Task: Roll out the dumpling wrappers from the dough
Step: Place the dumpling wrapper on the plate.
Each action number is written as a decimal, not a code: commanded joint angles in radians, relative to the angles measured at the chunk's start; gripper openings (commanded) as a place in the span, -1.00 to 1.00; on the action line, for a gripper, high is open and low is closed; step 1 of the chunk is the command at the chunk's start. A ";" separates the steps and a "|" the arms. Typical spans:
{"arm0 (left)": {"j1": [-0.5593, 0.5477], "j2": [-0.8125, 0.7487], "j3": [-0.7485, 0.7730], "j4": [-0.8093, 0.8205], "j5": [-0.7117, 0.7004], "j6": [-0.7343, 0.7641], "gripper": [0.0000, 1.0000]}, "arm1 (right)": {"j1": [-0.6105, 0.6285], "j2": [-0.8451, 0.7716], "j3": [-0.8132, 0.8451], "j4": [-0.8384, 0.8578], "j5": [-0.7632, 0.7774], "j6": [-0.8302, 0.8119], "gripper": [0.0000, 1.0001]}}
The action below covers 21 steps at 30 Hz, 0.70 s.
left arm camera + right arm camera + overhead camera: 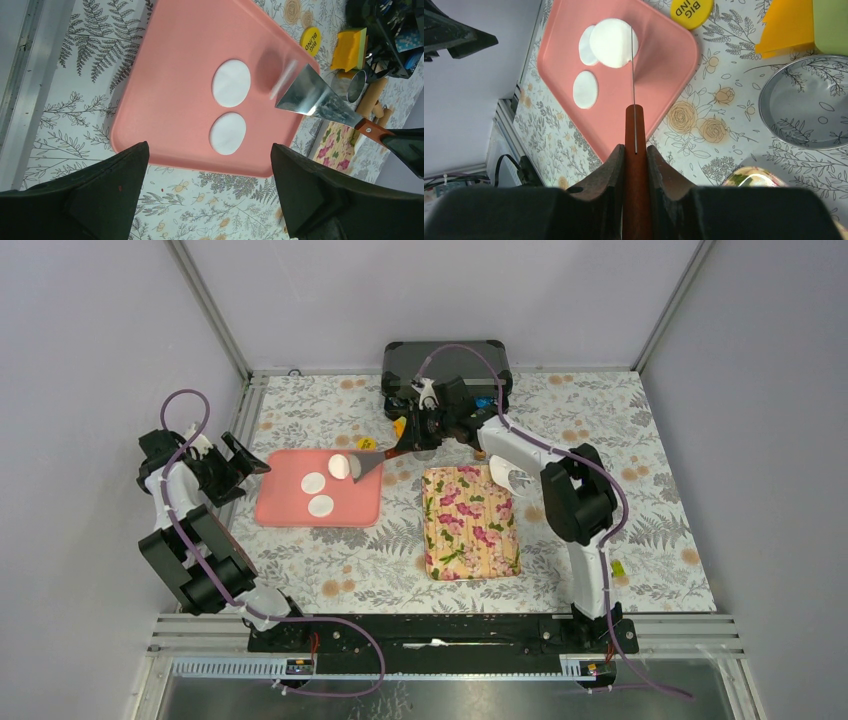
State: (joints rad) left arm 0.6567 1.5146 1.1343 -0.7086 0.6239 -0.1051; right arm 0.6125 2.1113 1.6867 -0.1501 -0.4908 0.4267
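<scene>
**Right arm holding scraper with wrapper over pink tray, left arm idle**

Nearest the arm bases, a floral mat is lying on the patterned table, right of centre. Just left of it the pink tray is sitting flat. Two wrappers are lying flat on the tray's middle, side by side and not touching.

The left gripper is hovering at the tray's left edge, jaws spread wide, gripping nothing.

The right gripper is reaching in from the far right, jaws pinching the red-brown handle of a scraper. Its metal blade is pointing over the tray's far right corner. A third wrapper is sitting against the blade tip, above the tray. It is blurred in the left wrist view, so tray contact cannot be told.

Beyond the tray a yellow chip is showing black text "BIG BLIND". Beside it a yellow-and-green block and a round silver tin are standing on the table. A black case is sitting at the far edge.
</scene>
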 commanded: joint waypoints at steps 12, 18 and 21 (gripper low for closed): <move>0.012 0.009 -0.006 0.026 0.055 0.005 0.98 | -0.015 -0.134 -0.013 -0.025 -0.056 -0.097 -1.00; 0.012 0.005 -0.008 0.026 0.057 0.007 0.98 | -0.095 0.008 -0.026 0.218 -0.314 0.289 -1.00; 0.013 0.001 -0.008 0.026 0.058 0.007 0.98 | -0.110 0.055 -0.032 0.285 -0.336 0.377 -1.00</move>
State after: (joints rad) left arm 0.6605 1.5272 1.1275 -0.7086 0.6483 -0.1051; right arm 0.5339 2.0960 1.6588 -0.0368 -0.6964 0.5838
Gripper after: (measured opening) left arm 0.985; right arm 0.233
